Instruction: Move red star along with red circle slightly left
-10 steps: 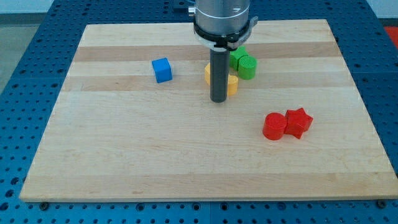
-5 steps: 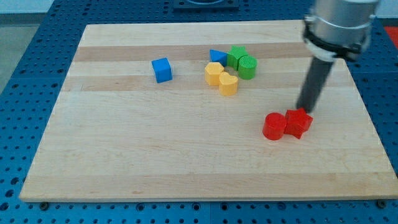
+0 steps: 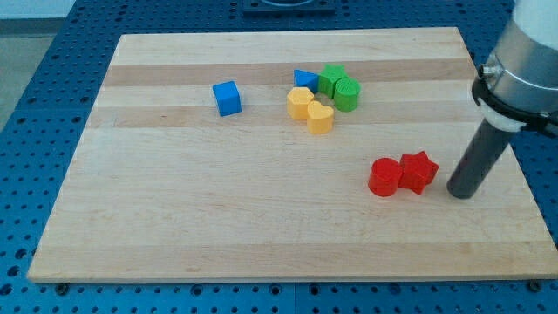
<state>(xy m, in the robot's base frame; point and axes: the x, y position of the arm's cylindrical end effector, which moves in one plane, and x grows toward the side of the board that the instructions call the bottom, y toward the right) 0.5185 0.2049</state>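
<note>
The red star [image 3: 419, 171] and the red circle [image 3: 384, 177] stand side by side and touching at the right of the wooden board [image 3: 218, 227], the circle to the star's left. My tip [image 3: 461, 194] rests on the board just right of the red star, with a small gap between them.
A blue cube [image 3: 227, 98] stands at the upper left of centre. Near the top centre is a cluster: a blue triangle [image 3: 303, 78], two green blocks [image 3: 339, 86] and two yellow blocks [image 3: 310, 109]. The board's right edge lies close to my tip.
My tip has moved from the yellow blocks at the centre across to the right, then down past the star's top to its right side. The blocks have not moved.
</note>
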